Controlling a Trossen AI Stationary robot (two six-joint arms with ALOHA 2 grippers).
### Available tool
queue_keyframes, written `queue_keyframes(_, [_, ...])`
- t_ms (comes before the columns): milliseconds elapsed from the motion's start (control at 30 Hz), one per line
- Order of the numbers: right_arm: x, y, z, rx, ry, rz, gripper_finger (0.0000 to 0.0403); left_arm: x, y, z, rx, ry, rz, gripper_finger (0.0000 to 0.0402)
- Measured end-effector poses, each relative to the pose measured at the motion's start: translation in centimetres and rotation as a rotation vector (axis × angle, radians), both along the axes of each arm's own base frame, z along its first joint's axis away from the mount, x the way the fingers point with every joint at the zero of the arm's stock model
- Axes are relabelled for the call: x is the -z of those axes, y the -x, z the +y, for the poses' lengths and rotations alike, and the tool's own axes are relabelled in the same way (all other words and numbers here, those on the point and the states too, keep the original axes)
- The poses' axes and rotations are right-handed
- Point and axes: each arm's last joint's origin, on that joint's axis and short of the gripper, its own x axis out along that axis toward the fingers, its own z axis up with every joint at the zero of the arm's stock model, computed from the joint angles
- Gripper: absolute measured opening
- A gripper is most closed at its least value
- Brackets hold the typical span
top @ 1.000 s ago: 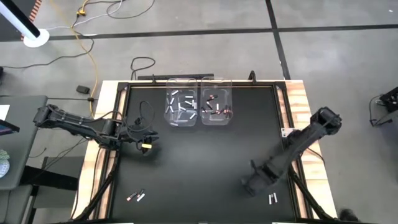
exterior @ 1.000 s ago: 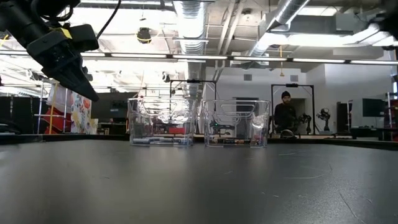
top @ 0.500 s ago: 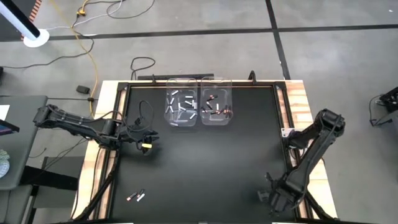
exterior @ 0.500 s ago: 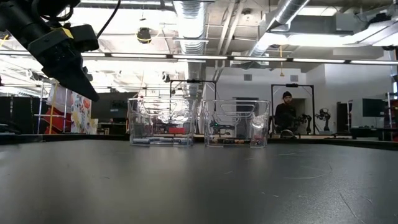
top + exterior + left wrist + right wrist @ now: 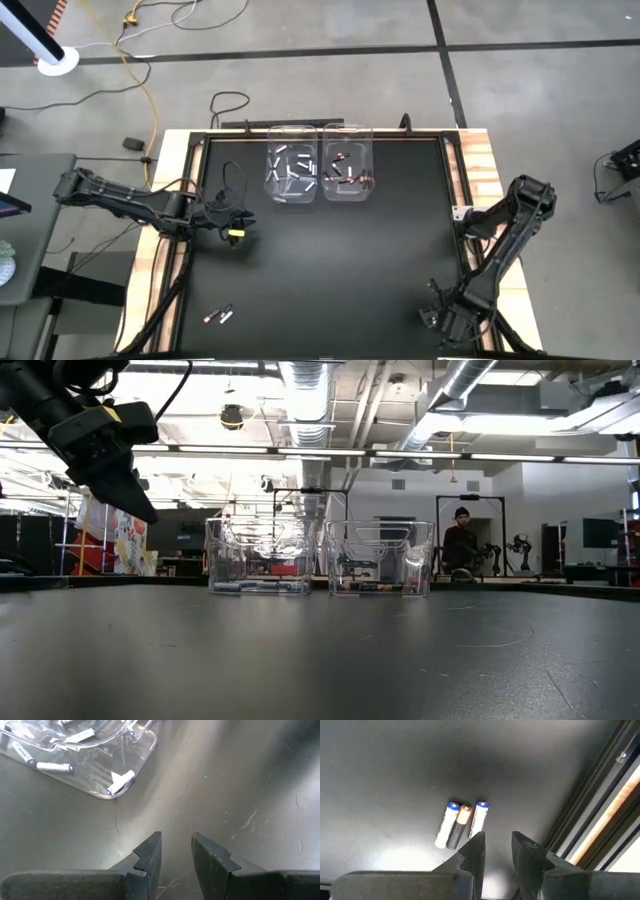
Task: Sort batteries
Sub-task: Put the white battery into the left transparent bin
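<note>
1. Right gripper (image 5: 495,851) low at the near right corner of the black table (image 5: 330,260), fingers parted by a narrow gap, nothing between them.
2. Just ahead of its fingertips, three loose batteries (image 5: 460,824) lying side by side on the table surface: two white with blue ends, one copper-topped between them, all touching or nearly so.
3. Left gripper (image 5: 176,851) raised above the left side of the table, fingers slightly apart, empty.
4. Beyond it, the left clear bin (image 5: 100,767) with white batteries (image 5: 120,782) lying inside.
5. At the far edge of the table, two clear bins side by side: white batteries in the left bin, reddish-dark ones (image 5: 347,170) in the right bin (image 5: 348,176).
6. Near the front left corner, three more loose batteries (image 5: 218,316), close together.
7. In the room behind, a person (image 5: 460,540) in dark clothes, well away from the table.
</note>
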Motion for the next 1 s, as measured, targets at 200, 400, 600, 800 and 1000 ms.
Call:
queue_keyframes(200, [0.3, 0.0, 0.1, -0.031, 0.016, -0.005, 0.0113, 0.0, 0.0, 0.0, -0.001, 0.000, -0.001, 0.0100])
queue_keyframes(400, [0.4, 0.0, 0.1, -0.039, 0.013, -0.007, 0.0113, 0.0, 0.0, 0.0, 0.000, -0.002, 0.000, 0.0100])
queue_keyframes(600, [0.4, -0.2, 0.3, -0.067, -0.010, -0.023, 0.0113, 0.0, 0.0, 0.0, -0.001, -0.012, 0.001, 0.0100])
queue_keyframes(800, [0.4, -1.3, 0.6, -0.135, -0.086, -0.094, 0.0113, 0.0, 0.0, 0.0, -0.002, -0.014, 0.003, 0.0100])
queue_keyframes(1000, [0.5, -1.4, 0.0, -0.145, -0.061, -0.052, 0.0113, 0.0, 0.0, 0.0, 0.010, -0.027, 0.009, 0.0100])
